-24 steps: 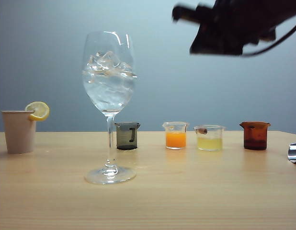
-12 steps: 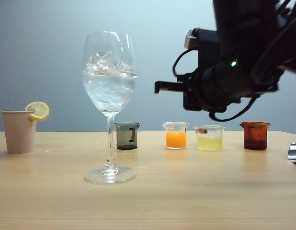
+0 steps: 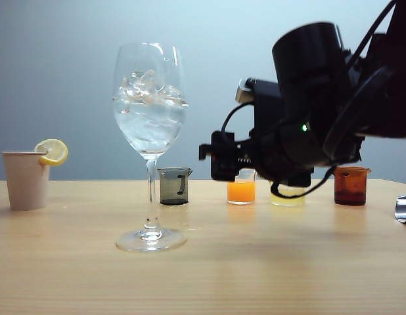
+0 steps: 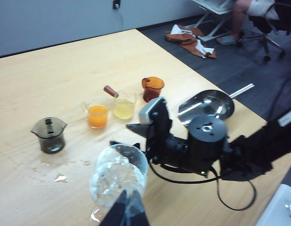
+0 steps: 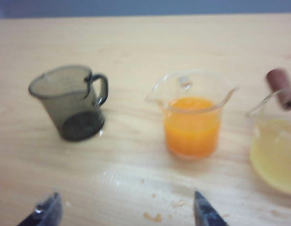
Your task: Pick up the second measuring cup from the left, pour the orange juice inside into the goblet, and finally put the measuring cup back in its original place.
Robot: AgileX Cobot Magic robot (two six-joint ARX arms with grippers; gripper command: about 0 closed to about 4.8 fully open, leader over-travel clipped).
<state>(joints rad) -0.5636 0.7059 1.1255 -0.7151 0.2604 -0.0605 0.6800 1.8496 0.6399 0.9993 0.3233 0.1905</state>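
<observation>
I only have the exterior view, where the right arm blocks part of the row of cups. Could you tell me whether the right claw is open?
Observer: Yes. In the right wrist view the right claw stands wide open and holds nothing.
Operator: Thank you. Is it touching the measuring cup?
Observer: No. The measuring cup stands upright ahead of the fingertips, apart from them, with the orange juice inside.
Operator: And where is the left claw, please?
Observer: The left wrist view shows the left claw held high, clear of the goblet. It is closed.
</observation>
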